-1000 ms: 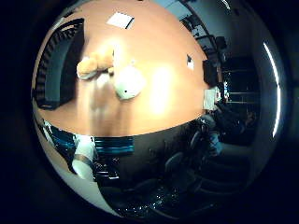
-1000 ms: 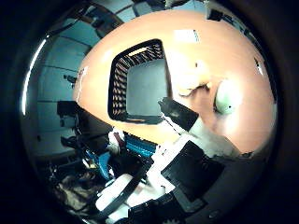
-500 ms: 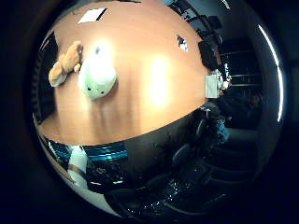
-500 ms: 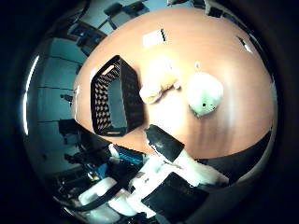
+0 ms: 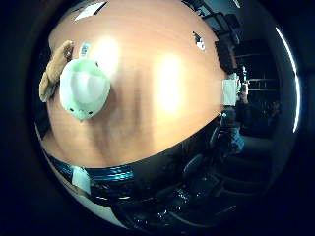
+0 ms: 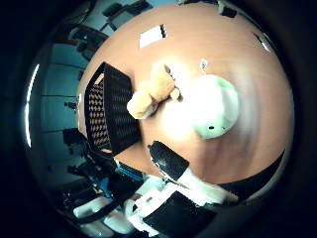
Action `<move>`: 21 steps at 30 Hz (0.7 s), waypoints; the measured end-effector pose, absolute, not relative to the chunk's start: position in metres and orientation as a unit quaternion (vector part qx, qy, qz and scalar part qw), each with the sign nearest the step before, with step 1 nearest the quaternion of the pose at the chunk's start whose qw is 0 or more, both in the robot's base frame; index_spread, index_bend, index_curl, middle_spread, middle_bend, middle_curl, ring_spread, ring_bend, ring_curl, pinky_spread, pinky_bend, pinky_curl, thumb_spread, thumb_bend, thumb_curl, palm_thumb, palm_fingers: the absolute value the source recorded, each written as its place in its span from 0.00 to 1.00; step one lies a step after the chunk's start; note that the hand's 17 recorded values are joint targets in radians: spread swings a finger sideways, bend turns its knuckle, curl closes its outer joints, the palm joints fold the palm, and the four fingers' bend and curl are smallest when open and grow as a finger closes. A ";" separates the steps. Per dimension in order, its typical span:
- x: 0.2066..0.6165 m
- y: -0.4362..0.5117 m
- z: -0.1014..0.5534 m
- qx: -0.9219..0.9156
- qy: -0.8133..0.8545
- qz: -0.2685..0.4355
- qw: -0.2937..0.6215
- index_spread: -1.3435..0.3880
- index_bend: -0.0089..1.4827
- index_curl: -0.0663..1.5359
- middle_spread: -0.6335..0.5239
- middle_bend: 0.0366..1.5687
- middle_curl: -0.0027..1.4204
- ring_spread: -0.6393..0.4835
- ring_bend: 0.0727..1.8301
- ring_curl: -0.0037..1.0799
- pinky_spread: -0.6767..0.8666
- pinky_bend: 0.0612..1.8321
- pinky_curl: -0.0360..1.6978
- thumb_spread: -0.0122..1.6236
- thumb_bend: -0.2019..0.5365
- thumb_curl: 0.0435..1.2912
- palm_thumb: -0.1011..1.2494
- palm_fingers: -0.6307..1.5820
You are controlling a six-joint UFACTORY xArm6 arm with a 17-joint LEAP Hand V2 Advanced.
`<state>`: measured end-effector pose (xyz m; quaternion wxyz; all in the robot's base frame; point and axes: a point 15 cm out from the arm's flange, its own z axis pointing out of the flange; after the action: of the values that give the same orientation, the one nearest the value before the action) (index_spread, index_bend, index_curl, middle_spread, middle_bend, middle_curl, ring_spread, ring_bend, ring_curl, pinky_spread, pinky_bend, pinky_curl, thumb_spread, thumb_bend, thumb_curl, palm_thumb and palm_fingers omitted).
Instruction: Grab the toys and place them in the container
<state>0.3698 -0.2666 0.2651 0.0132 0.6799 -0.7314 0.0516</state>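
A pale green plush toy lies on the wooden tabletop, not touching a brown plush toy beside it. The black mesh container stands just beyond the brown one, its far side in view. Only part of the hand shows; its fingers' spread can't be told, and they hold nothing visible.

brown plush toy partly hidden behind green plush toy, green toy's top washed out by glare

bright ceiling-light glare on the wooden table, dim surroundings, heavy fisheye bending, soft blur throughout
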 end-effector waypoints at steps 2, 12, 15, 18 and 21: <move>0.372 -0.272 0.255 0.678 -0.733 0.047 0.014 0.58 0.11 0.22 0.52 0.13 0.25 0.69 0.19 0.19 0.71 0.26 0.13 0.65 0.24 0.18 0.39 0.38; 0.382 -0.288 0.193 0.677 -0.735 0.030 0.017 0.58 0.11 0.22 0.53 0.13 0.25 0.70 0.18 0.20 0.71 0.24 0.14 0.64 0.24 0.18 0.39 0.38; 0.383 -0.290 0.174 0.677 -0.735 0.019 0.020 0.58 0.12 0.22 0.53 0.13 0.25 0.70 0.17 0.20 0.71 0.23 0.14 0.64 0.24 0.19 0.39 0.39; 0.381 -0.291 0.158 0.677 -0.735 0.007 0.022 0.58 0.11 0.22 0.52 0.14 0.25 0.69 0.18 0.20 0.72 0.23 0.14 0.64 0.24 0.19 0.40 0.40; 0.382 -0.292 0.153 0.679 -0.733 0.009 0.025 0.58 0.11 0.21 0.49 0.16 0.25 0.63 0.21 0.22 0.71 0.23 0.14 0.64 0.24 0.19 0.42 0.44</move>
<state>0.3821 -0.2923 0.1531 0.0246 0.6794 -0.7333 0.0088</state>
